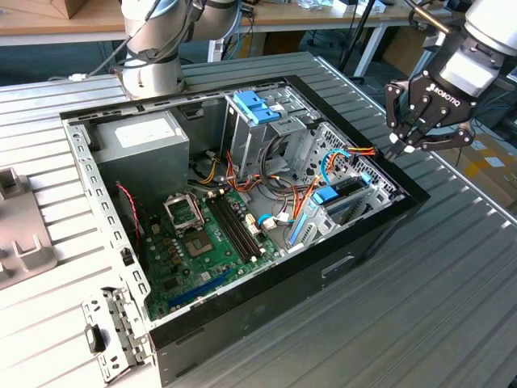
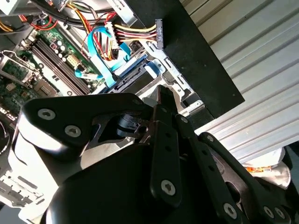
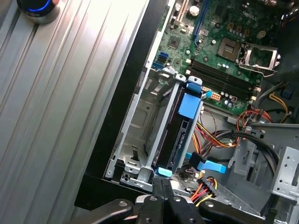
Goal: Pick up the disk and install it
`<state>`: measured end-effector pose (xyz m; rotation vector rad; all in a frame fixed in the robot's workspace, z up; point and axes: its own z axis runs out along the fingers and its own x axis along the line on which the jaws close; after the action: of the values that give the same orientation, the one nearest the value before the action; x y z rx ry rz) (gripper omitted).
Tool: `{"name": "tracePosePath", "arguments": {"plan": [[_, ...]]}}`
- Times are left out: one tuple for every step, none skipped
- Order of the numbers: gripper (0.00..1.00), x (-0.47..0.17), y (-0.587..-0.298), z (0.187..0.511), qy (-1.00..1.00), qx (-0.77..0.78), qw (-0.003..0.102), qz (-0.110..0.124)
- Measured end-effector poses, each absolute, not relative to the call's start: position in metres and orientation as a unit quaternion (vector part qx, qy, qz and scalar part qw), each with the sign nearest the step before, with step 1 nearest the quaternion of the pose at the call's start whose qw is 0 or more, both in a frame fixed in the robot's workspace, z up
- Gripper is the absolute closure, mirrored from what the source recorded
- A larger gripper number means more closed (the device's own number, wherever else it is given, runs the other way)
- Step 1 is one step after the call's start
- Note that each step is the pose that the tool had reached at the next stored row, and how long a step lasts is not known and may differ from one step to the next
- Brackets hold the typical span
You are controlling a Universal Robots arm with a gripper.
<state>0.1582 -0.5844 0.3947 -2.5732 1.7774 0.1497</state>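
We see the gripper (image 1: 401, 146) hanging above the computer case's (image 1: 266, 319) rim at the exterior view's right, its fingers (image 3: 163, 196) pressed together on nothing. The disk (image 3: 180, 135) stands on edge in the drive bay (image 3: 140, 140) just inside that wall, beside the motherboard (image 1: 206, 242).

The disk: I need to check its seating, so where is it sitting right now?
The disk stands on edge in the drive bay at the computer case's corner on the exterior view's right, beside the motherboard, with the gripper just above the case edge nearby.
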Motion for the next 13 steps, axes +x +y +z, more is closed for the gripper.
{"name": "tracePosePath", "arguments": {"plan": [[0.89,0.1582,-0.5844,0.3947,0.564,-0.824,0.005,0.048],[0.89,0.1583,-0.5844,0.3947,0.559,-0.828,0.005,0.048],[0.89,0.1582,-0.5844,0.3947,0.555,-0.830,0.005,0.048],[0.89,0.1582,-0.5844,0.3947,0.550,-0.833,0.004,0.048],[0.89,0.1582,-0.5844,0.3947,0.547,-0.835,0.004,0.048],[0.89,0.1583,-0.5844,0.3947,0.545,-0.837,0.004,0.048],[0.89,0.1583,-0.5844,0.3947,0.542,-0.839,0.004,0.048],[0.89,0.1583,-0.5844,0.3947,0.539,-0.841,0.004,0.048],[0.89,0.1583,-0.5844,0.3947,0.535,-0.843,0.003,0.048],[0.89,0.1583,-0.5844,0.3947,0.533,-0.845,0.003,0.048],[0.89,0.1582,-0.5844,0.3947,0.530,-0.847,0.003,0.048],[0.89,0.1583,-0.5844,0.3947,0.527,-0.849,0.003,0.048],[0.89,0.1582,-0.5844,0.3947,0.524,-0.850,0.003,0.048]]}}
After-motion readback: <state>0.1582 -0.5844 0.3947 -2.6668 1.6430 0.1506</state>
